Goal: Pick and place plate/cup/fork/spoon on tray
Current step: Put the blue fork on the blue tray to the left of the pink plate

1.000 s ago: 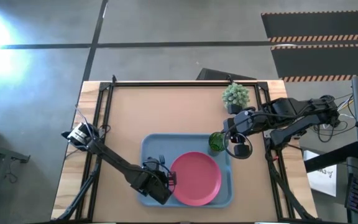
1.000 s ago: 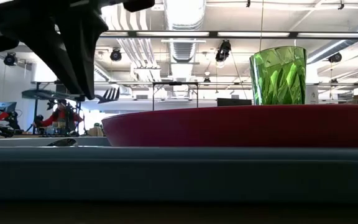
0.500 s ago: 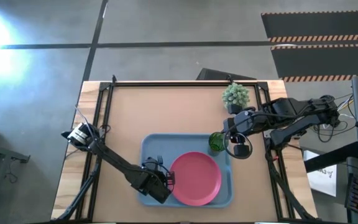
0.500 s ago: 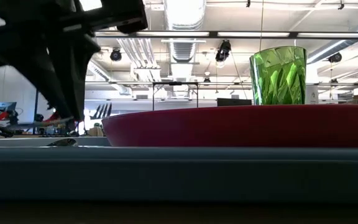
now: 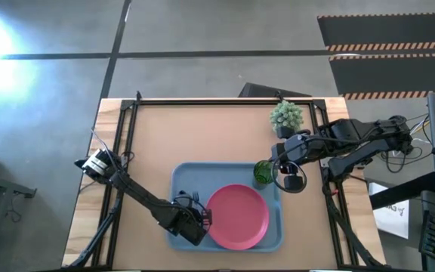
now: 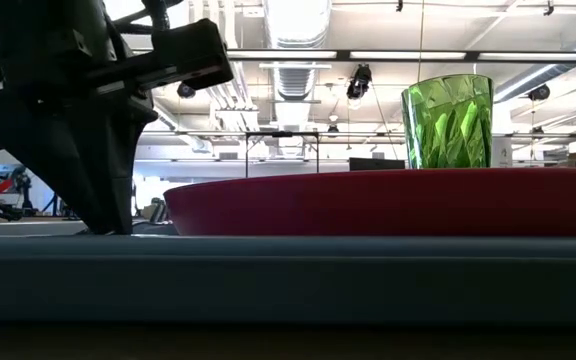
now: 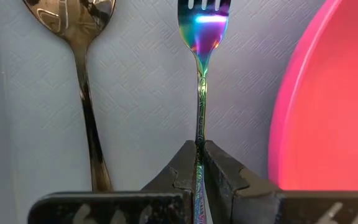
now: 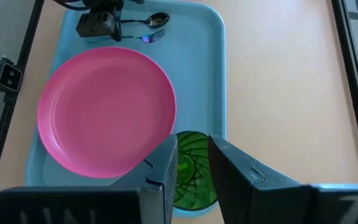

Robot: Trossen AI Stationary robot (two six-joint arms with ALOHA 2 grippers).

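The left gripper (image 7: 199, 163) has its jaws clamped on the fork (image 7: 202, 62) handle, low over the tray (image 5: 183, 180), between spoon (image 7: 86, 81) and plate (image 5: 238, 216). It should settle flat before release. The right gripper (image 8: 192, 163), jaws apart, hovers above the cup (image 5: 263, 172)

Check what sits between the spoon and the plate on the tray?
The fork, pinched by its handle in the left tool, lies between spoon and plate on the tray; clearest in the left wrist view.
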